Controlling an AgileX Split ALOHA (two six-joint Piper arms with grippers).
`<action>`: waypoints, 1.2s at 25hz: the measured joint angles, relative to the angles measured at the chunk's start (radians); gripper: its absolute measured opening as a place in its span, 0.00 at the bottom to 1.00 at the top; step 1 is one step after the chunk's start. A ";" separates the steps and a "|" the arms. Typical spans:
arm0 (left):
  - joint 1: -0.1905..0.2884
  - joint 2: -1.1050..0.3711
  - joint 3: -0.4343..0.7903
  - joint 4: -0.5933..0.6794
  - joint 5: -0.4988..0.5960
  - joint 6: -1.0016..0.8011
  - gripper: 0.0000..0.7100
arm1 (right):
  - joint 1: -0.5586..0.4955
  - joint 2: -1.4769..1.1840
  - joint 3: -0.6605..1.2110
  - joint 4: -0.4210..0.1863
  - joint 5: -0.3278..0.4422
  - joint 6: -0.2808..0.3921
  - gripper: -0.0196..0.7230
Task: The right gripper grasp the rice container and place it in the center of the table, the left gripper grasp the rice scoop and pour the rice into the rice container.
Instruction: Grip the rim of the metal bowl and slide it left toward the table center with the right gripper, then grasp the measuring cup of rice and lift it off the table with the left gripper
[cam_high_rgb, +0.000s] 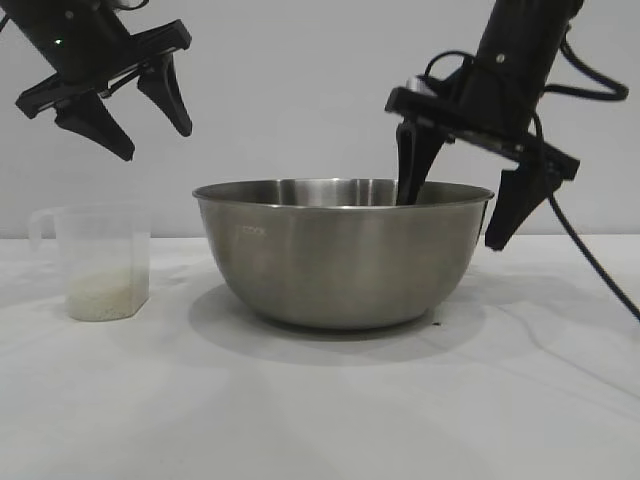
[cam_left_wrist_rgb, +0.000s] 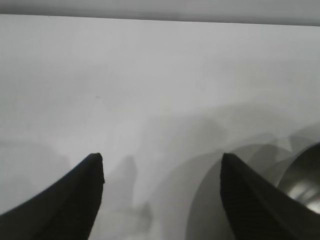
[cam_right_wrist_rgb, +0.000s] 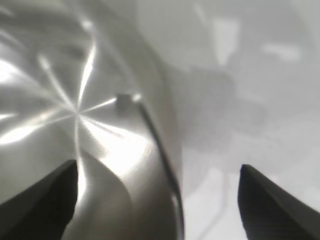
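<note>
The rice container (cam_high_rgb: 345, 250), a wide steel bowl, stands on the white table (cam_high_rgb: 320, 400) near its middle. My right gripper (cam_high_rgb: 452, 215) is open and straddles the bowl's right rim, one finger inside, one outside; the right wrist view shows the rim (cam_right_wrist_rgb: 160, 145) between the jaws. The rice scoop (cam_high_rgb: 98, 262), a clear plastic cup with a side handle, stands at the left with rice (cam_high_rgb: 105, 297) in its bottom. My left gripper (cam_high_rgb: 155, 145) is open and empty, hanging above the scoop. The bowl's edge (cam_left_wrist_rgb: 305, 175) shows in the left wrist view.
The table runs bare in front of the bowl and to the right. A grey wall (cam_high_rgb: 300, 90) stands behind. The right arm's cable (cam_high_rgb: 590, 260) hangs down to the table at the far right.
</note>
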 joint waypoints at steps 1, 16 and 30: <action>0.000 0.000 0.000 0.000 0.002 0.000 0.62 | 0.000 -0.022 0.000 -0.013 0.002 0.000 0.79; 0.000 0.000 0.000 0.000 0.009 0.000 0.62 | -0.006 -0.375 0.000 -0.127 0.026 0.000 0.79; 0.000 0.000 0.000 0.000 0.009 0.000 0.62 | -0.006 -0.854 0.342 -0.129 0.039 0.002 0.79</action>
